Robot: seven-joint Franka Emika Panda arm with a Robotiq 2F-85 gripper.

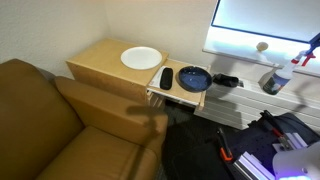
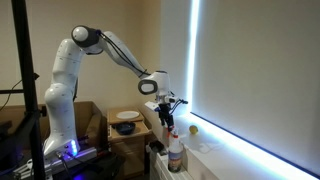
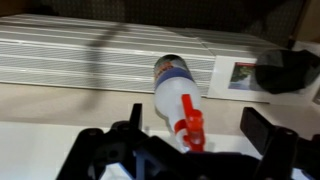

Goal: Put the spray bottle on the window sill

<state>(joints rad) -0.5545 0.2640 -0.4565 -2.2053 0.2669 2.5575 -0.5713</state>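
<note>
The spray bottle, translucent grey-blue with a red and white trigger head, stands upright on the lower pale grey shelf, below the window sill. It also shows in an exterior view. My gripper hangs just above and beside its head, and is seen over the bottle in an exterior view. In the wrist view the bottle lies between my wide-open fingers, with neither finger touching it. The red trigger points toward the camera.
A small yellow-white ball rests on the sill. A dark blue bowl and a black remote sit on a tray. A white plate is on the wooden table beside a brown couch.
</note>
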